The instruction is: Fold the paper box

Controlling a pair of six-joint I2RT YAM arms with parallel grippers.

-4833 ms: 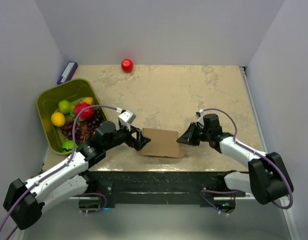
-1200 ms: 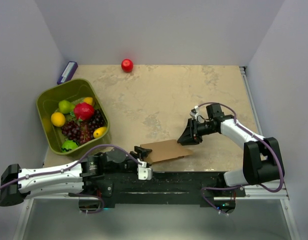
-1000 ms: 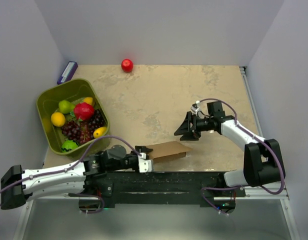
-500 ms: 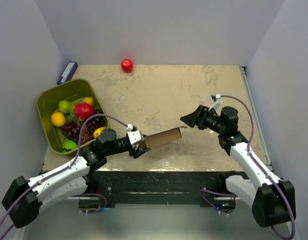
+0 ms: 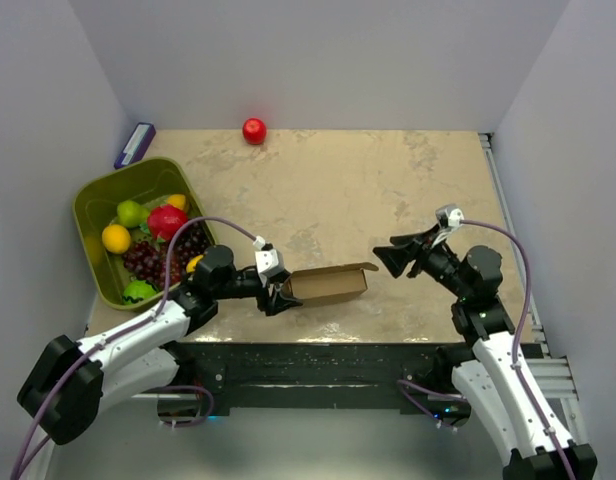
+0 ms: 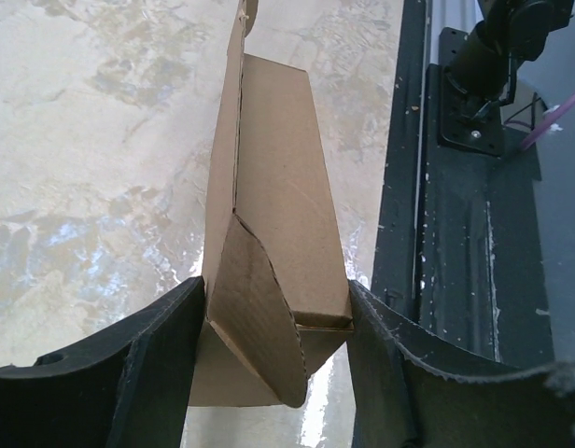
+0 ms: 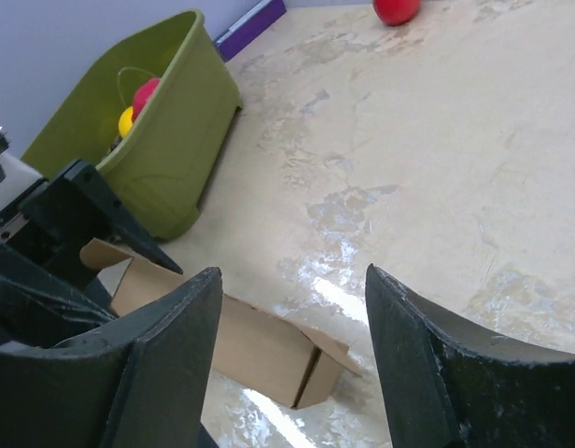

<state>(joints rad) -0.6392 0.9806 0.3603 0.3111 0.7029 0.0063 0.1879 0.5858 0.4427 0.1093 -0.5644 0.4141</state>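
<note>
One paper box (image 5: 328,285) lay lengthwise left-to-right, open flap facing right. Left claw (image 5: 282,293) gripped its left end; right claw (image 5: 385,259) stood wide, empty.

I count one paper box (image 5: 328,284) on the worktop (image 5: 388,180), one green bin (image 5: 128,174), one loose red ball (image 5: 254,130) and one purple block (image 5: 135,144). In the bin: two green fruits (image 5: 131,212), three yellow fruits (image 5: 115,238), one red fruit (image 5: 166,220), one bunch of grapes (image 5: 153,260). Two tools: left tool (image 5: 281,290), right tool (image 5: 386,258).

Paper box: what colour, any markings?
The paper box is plain brown cardboard, no print visible; clearest in the left wrist view.
</note>
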